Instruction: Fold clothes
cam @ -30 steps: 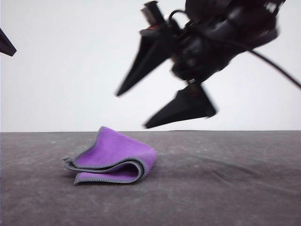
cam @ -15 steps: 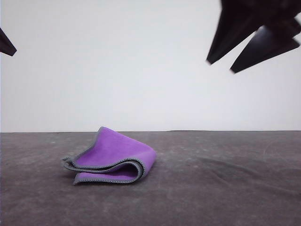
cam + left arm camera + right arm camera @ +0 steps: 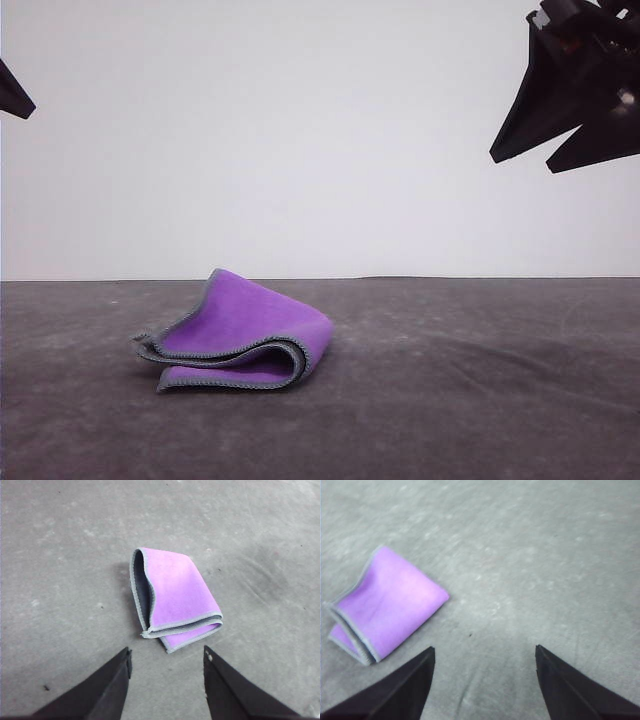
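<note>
The clothes [image 3: 245, 330] are a small purple cloth with grey stitched edging, lying folded over on the dark grey table, left of centre in the front view. My right gripper [image 3: 522, 160] hangs open high at the right, far from the cloth, nothing between its fingers. One black tip of my left gripper [image 3: 14, 95] pokes in at the left edge. In the left wrist view the folded cloth [image 3: 175, 597] lies ahead of my open left gripper [image 3: 167, 659]. The right wrist view has the cloth [image 3: 387, 605] off to one side of the open right gripper [image 3: 485, 652].
The grey table surface [image 3: 480, 390] spreads flat around the cloth, with faint creases at the right. A plain white wall [image 3: 300, 140] stands behind the table's far edge.
My right gripper has risen from just above the cloth and pulled away to the upper right, open. The folded cloth lies as it was. The left gripper has not moved.
</note>
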Controlling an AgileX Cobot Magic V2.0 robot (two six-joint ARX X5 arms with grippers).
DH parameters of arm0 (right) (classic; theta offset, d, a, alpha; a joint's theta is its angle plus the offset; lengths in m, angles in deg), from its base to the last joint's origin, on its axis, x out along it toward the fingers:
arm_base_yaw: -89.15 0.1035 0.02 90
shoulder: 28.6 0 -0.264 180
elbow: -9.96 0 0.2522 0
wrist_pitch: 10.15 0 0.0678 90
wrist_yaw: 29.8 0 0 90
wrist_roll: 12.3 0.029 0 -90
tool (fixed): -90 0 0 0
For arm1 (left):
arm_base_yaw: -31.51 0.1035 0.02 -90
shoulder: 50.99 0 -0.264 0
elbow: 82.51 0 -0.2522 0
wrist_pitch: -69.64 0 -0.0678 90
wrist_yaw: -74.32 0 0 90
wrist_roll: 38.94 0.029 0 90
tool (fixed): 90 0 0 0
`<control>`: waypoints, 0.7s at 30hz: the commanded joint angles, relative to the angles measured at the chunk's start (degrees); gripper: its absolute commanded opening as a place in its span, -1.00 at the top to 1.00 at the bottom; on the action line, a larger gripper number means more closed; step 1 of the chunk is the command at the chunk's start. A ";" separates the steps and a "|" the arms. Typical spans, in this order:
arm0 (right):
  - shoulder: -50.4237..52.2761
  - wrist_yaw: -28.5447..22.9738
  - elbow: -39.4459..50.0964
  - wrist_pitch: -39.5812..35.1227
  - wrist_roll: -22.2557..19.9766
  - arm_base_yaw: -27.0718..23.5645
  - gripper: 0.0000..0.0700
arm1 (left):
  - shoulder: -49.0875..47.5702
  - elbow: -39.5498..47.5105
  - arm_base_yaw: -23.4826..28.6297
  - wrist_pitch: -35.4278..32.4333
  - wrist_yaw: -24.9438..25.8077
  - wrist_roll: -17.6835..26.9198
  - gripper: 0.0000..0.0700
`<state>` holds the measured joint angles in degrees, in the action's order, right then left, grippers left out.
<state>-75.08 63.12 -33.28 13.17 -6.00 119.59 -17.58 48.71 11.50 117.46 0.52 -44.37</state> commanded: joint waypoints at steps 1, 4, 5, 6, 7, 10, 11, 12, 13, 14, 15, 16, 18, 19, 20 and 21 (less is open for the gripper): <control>-0.10 0.00 -0.55 -0.73 0.79 0.35 -0.05 | 0.15 -0.50 -0.26 -0.56 0.14 -0.17 0.31; -0.12 -0.15 -0.55 -0.71 0.54 0.35 0.89 | 0.17 -0.52 -0.26 -0.94 0.13 -0.21 0.99; -0.15 -0.16 -0.55 -0.68 0.41 0.35 0.93 | 0.17 -0.55 -0.26 -0.98 0.12 -0.21 0.99; -0.21 0.07 -0.55 -0.71 0.51 0.35 0.96 | 0.15 -0.61 -0.26 -0.67 0.14 -0.18 1.00; -0.21 0.06 -0.55 -0.70 0.50 0.38 0.97 | 0.15 -0.61 -0.26 -0.57 0.13 -0.16 1.00; -0.21 0.01 -0.55 -0.76 0.47 0.39 0.97 | 0.15 -0.61 -0.26 -0.77 0.12 -0.15 1.00; -0.21 0.01 -0.55 -0.76 0.47 0.39 0.97 | 0.15 -0.61 -0.26 -0.78 0.12 -0.15 1.00; -0.21 0.00 -0.55 -0.76 0.49 0.39 0.97 | 0.15 -0.61 -0.26 -0.78 0.14 -0.15 1.00; -0.21 0.00 -0.55 -0.76 0.49 0.39 0.97 | 0.15 -0.61 -0.26 -0.78 0.14 -0.15 1.00; -0.21 0.00 -0.55 -0.76 0.49 0.39 0.97 | 0.15 -0.61 -0.26 -0.78 0.14 -0.15 1.00; -0.21 0.00 -0.55 -0.76 0.49 0.39 0.97 | 0.15 -0.61 -0.26 -0.78 0.12 -0.15 1.00; -0.21 0.00 -0.55 -0.76 0.49 0.39 0.97 | 0.15 -0.61 -0.26 -0.78 0.13 -0.15 1.00; -0.21 0.01 -0.55 -0.76 0.49 0.39 0.97 | 0.15 -0.61 -0.26 -0.78 0.12 -0.15 1.00; -0.21 0.02 -0.55 -0.76 0.49 0.39 0.97 | 0.15 -0.61 -0.26 -0.81 0.13 -0.15 1.00; -0.21 0.01 -0.55 -0.76 0.49 0.39 0.97 | 0.15 -0.61 -0.26 -0.82 0.14 -0.15 1.00; -0.21 0.00 -0.55 -0.76 0.49 0.39 0.97 | 0.15 -0.59 -0.26 -0.79 0.14 -0.15 1.00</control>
<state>-75.08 63.14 -33.26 13.15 -5.85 119.59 -17.62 48.71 11.50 117.39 0.57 -44.50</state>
